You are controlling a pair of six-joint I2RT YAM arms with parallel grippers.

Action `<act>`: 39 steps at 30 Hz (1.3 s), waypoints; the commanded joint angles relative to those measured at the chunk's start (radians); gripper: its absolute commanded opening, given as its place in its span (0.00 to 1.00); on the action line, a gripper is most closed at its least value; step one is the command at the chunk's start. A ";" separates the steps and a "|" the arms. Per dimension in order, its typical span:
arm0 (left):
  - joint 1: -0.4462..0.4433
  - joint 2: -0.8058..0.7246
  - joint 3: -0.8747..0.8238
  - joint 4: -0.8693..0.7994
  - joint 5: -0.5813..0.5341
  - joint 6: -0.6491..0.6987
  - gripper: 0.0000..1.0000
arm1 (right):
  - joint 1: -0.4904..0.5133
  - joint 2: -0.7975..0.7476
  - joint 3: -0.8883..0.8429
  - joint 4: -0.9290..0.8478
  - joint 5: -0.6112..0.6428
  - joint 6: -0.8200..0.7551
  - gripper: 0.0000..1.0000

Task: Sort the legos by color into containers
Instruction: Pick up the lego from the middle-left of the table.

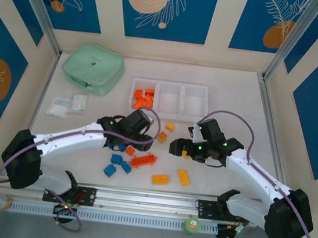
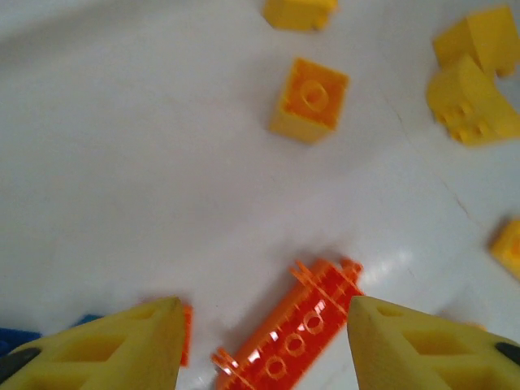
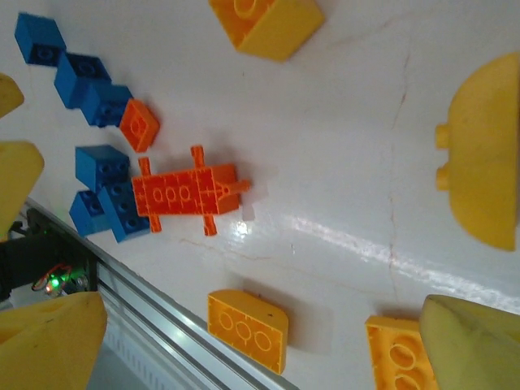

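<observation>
Three joined white containers (image 1: 169, 96) stand at the back; the left one holds red-orange legos (image 1: 143, 98). Loose legos lie in front of the arms: a long red-orange piece (image 1: 143, 160) (image 2: 292, 337), blue bricks (image 1: 116, 164) (image 3: 101, 187) and yellow-orange bricks (image 1: 160, 179) (image 2: 309, 99). My left gripper (image 1: 125, 143) (image 2: 264, 313) hovers part open well above the table, with the long red-orange piece lying below and beyond its fingertips. My right gripper (image 1: 178, 148) (image 3: 260, 325) stands wide open over the yellow bricks (image 3: 248, 329), holding nothing.
A mint green zip case (image 1: 93, 67) and two clear bags (image 1: 67, 105) lie at the back left. A metal rail (image 1: 136, 201) runs along the near edge. The two grippers are close together mid-table.
</observation>
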 commanded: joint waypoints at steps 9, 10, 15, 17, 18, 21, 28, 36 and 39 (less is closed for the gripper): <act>-0.114 0.023 -0.093 0.107 0.012 0.134 0.63 | 0.029 -0.037 -0.114 0.089 0.007 0.063 0.99; -0.116 0.036 -0.092 0.114 0.017 0.151 0.63 | 0.026 -0.038 -0.116 0.089 0.008 0.062 0.99; -0.116 0.099 -0.092 0.131 0.064 0.189 0.64 | 0.013 -0.053 -0.123 0.078 0.019 0.060 0.99; -0.116 0.122 -0.089 0.122 0.062 0.198 0.65 | 0.006 -0.060 -0.126 0.077 0.016 0.060 0.99; -0.116 0.132 -0.091 0.116 0.057 0.201 0.65 | 0.002 -0.061 -0.127 0.078 0.013 0.058 0.99; -0.116 0.146 -0.111 0.127 0.071 0.218 0.66 | -0.010 -0.058 -0.128 0.078 0.005 0.055 0.99; -0.116 0.217 -0.110 0.106 0.089 0.239 0.65 | -0.020 -0.055 -0.126 0.079 -0.005 0.052 0.99; -0.116 0.217 -0.132 0.122 0.050 0.232 0.52 | -0.033 -0.055 -0.129 0.083 -0.014 0.054 0.99; -0.116 0.217 -0.132 0.121 0.036 0.231 0.45 | -0.038 -0.052 -0.125 0.083 -0.018 0.052 0.99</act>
